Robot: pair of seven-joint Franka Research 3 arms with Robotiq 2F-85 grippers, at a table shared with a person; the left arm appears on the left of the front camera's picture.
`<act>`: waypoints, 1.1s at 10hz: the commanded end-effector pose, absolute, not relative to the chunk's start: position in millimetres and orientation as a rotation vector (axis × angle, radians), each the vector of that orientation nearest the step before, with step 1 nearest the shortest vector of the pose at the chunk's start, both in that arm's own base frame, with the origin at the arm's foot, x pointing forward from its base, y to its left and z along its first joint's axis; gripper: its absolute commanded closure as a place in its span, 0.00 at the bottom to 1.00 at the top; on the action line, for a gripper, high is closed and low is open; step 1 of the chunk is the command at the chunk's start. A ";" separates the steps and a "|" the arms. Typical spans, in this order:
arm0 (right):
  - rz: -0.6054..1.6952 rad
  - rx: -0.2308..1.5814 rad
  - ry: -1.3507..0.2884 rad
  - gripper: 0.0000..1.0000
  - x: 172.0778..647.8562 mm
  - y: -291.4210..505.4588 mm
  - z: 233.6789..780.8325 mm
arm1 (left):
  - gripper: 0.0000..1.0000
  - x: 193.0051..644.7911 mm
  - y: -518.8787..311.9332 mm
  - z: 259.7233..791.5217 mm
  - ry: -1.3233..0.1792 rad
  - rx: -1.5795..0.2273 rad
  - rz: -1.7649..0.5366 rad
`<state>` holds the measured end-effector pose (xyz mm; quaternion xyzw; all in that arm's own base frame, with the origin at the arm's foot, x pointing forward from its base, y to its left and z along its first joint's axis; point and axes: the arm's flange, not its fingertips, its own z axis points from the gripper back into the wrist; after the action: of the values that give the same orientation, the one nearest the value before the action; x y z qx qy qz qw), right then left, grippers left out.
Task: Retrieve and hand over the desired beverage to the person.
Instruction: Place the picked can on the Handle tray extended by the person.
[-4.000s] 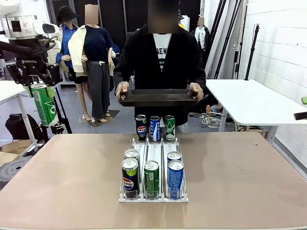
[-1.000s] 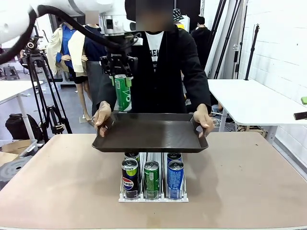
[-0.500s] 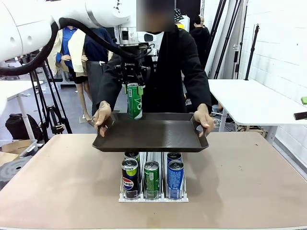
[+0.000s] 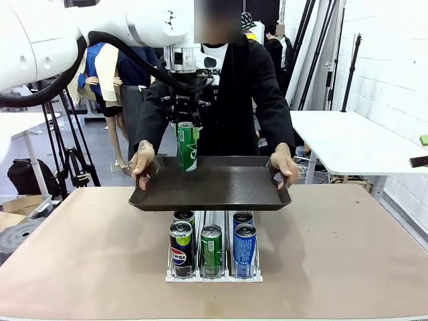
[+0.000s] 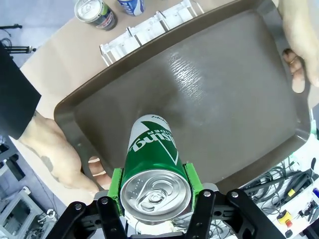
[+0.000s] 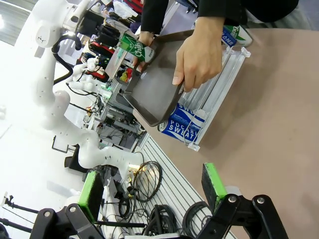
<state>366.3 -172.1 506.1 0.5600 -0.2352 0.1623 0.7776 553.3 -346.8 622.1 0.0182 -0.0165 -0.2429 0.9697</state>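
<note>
My left gripper [image 4: 187, 126] has its fingers clenched on the top of the green can [image 4: 188, 148]. The can hangs upright over the far left part of the tray [image 4: 221, 190] that the person [image 4: 231, 87] holds above the table [image 4: 334, 241], and I cannot tell whether its base touches. Fetching looks done, so I judge only setting down and letting go remain; my right gripper [image 6: 152, 199] has its fingers spread, empty.

A blue can [image 6: 182, 124] in the rack [image 6: 219, 94] reads "POCARI SWEAT". The near left dark can [image 4: 179, 253] there bears the Pepsi logo. The green can [image 5: 152, 159] has white lettering ending in "DER"; the rest is unclear.
</note>
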 end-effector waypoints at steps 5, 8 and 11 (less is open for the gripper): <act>0.345 1.201 -0.520 0.00 365.3 -169.8 504.4 | 1.00 538.3 -338.5 602.9 -0.077 0.020 -0.500; 0.345 1.201 -0.520 0.00 365.3 -169.8 504.4 | 0.96 539.4 -337.0 606.9 -0.075 0.016 -0.489; 0.345 1.201 -0.520 0.00 365.3 -169.8 504.4 | 0.43 542.7 -335.2 615.0 -0.083 0.013 -0.480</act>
<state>366.3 -172.1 506.1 0.5600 -0.2352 0.1623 0.7777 546.8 -340.5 610.0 0.0185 -0.0328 -0.2414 0.9697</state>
